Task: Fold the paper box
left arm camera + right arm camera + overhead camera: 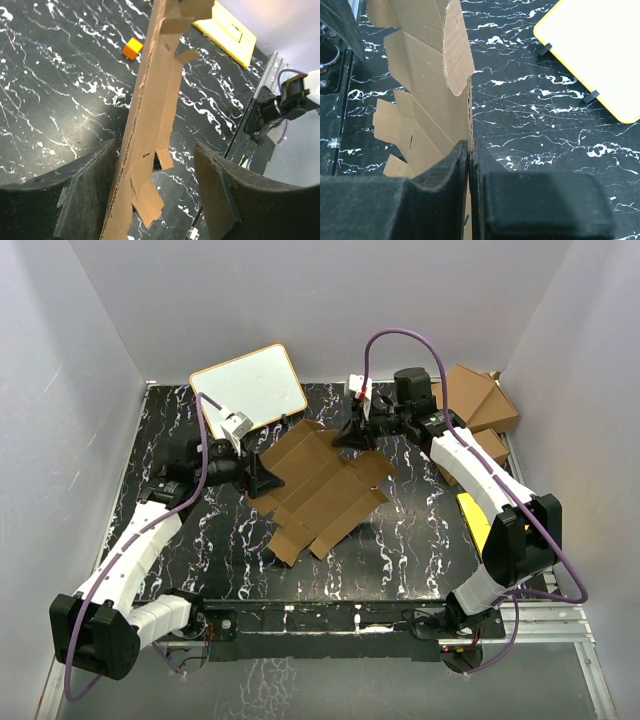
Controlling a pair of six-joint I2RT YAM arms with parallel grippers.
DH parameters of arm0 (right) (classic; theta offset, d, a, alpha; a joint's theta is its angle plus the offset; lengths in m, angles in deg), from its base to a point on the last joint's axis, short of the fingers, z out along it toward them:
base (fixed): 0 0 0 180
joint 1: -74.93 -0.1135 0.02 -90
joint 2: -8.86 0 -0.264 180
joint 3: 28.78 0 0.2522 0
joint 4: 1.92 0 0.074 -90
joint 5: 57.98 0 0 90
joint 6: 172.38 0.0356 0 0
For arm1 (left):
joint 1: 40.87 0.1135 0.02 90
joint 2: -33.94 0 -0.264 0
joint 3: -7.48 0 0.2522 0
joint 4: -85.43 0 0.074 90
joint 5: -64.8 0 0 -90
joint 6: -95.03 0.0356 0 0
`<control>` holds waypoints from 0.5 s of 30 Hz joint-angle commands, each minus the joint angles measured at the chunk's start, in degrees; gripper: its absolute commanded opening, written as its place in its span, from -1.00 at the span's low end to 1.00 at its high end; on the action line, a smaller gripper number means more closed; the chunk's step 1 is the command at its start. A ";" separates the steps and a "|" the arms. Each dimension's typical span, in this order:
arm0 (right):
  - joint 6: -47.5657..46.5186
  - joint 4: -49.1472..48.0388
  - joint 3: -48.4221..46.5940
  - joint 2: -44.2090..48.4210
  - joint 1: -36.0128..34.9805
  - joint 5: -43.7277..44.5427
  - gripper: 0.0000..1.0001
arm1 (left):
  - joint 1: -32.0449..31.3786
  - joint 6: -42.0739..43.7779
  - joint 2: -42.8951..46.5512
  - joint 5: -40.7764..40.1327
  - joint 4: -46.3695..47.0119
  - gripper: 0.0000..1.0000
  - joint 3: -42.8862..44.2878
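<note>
Flat die-cut box (325, 492) at centre of table (420, 540), long axis diagonal, near-left to far-right. Right gripper (469, 150) is clamped tight on its far edge. Left gripper (156, 147) gapes wide, the sheet edge-on between its fingers (85, 195) (contact unclear). Cartons (478, 400) at far right, contents not visible. Orange cube (132, 48) shows in the left wrist view only.

white board (250, 383) and brown cartons (475, 400) lie along the table's (420, 530) far side.
</note>
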 commanded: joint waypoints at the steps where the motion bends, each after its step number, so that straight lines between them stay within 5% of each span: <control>1: -0.58 -2.11 -0.74 2.47 0.29 -1.46 -0.84 | 0.06 5.95 -0.81 -2.49 -7.35 0.15 2.93; 5: -0.53 -2.07 -0.74 2.27 0.28 -1.53 -0.84 | 0.05 6.42 -1.62 -2.69 -7.83 -0.27 3.30; 11: -0.49 -2.13 -0.68 2.33 0.28 -1.84 -0.84 | 0.07 6.76 -2.10 -2.26 -7.84 -0.40 4.13; 15: -0.42 -2.02 -0.60 2.31 0.27 -2.05 -0.84 | 0.18 7.77 -2.35 -1.84 -9.09 -0.69 5.40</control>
